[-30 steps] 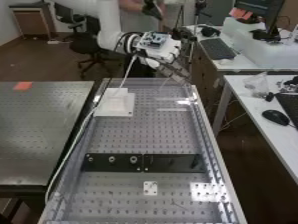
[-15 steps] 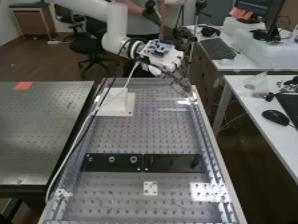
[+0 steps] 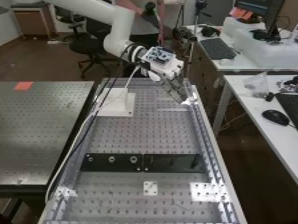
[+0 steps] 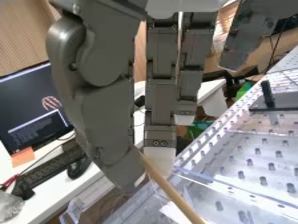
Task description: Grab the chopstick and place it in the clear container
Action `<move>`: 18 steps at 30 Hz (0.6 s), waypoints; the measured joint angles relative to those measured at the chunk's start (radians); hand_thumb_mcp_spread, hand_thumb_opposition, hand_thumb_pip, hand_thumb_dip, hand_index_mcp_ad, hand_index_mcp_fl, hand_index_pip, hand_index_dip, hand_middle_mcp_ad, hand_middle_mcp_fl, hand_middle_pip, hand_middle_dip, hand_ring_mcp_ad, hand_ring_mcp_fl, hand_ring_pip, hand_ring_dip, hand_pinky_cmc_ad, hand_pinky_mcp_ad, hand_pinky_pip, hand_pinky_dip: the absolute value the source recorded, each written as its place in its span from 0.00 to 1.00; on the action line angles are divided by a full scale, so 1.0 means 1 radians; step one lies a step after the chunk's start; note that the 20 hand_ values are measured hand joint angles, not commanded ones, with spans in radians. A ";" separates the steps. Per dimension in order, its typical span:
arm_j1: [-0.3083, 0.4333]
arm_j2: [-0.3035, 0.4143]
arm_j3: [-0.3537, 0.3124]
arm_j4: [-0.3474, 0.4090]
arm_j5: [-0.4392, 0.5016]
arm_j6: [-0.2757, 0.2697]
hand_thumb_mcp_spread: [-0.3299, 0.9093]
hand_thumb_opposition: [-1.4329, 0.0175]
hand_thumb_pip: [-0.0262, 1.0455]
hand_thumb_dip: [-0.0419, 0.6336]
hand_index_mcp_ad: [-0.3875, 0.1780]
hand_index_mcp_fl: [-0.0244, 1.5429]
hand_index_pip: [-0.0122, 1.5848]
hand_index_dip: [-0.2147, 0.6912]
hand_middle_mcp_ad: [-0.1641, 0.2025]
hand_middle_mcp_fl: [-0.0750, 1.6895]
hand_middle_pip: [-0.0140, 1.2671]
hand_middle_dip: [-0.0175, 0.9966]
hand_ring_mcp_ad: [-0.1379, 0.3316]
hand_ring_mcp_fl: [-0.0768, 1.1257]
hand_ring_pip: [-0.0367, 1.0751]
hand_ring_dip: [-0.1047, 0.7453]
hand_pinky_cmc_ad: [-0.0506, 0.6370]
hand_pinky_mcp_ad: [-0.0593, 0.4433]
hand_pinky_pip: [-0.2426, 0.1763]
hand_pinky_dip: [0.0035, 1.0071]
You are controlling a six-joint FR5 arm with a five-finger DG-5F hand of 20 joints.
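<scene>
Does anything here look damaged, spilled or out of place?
Nothing looks spilled or broken. A crumpled clear plastic bag on the white side desk looks untidy; the thin wooden chopstick sits pinched in the dark grey robot hand.

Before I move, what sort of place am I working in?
It looks like a robotics lab or workshop, judging by the white jointed robot arm, the long metal bench top drilled with rows of holes, and the white desk beside it with a black computer mouse.
</scene>
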 joint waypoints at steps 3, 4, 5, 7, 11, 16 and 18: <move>0.000 -0.004 0.004 -0.017 -0.003 0.017 0.81 0.23 0.42 0.48 0.33 0.87 0.23 0.56 0.61 0.80 0.37 0.50 0.38 0.62 0.14 0.70 0.58 0.65 0.44 0.16; 0.000 -0.005 0.004 -0.022 -0.004 0.019 0.81 0.23 0.42 0.48 0.33 0.87 0.23 0.56 0.61 0.80 0.37 0.50 0.38 0.62 0.14 0.70 0.58 0.65 0.44 0.16; 0.000 -0.006 0.005 -0.027 -0.004 0.020 0.81 0.23 0.42 0.48 0.33 0.87 0.23 0.56 0.61 0.80 0.37 0.50 0.38 0.62 0.14 0.70 0.58 0.65 0.44 0.16; -0.001 -0.009 0.007 -0.036 -0.005 0.025 0.81 0.23 0.42 0.48 0.33 0.87 0.23 0.56 0.61 0.80 0.37 0.50 0.38 0.62 0.14 0.70 0.58 0.65 0.44 0.16; -0.001 -0.016 0.017 -0.054 -0.009 0.037 0.81 0.23 0.42 0.48 0.33 0.87 0.23 0.56 0.61 0.80 0.37 0.50 0.37 0.62 0.14 0.70 0.58 0.65 0.44 0.16; -0.001 -0.029 0.028 -0.081 -0.015 0.056 0.81 0.23 0.42 0.48 0.33 0.87 0.23 0.56 0.61 0.80 0.37 0.50 0.36 0.62 0.14 0.70 0.58 0.65 0.44 0.16; -0.002 -0.033 0.030 -0.089 -0.019 0.066 0.81 0.23 0.42 0.48 0.33 0.87 0.23 0.56 0.61 0.80 0.37 0.50 0.36 0.61 0.14 0.70 0.58 0.65 0.44 0.16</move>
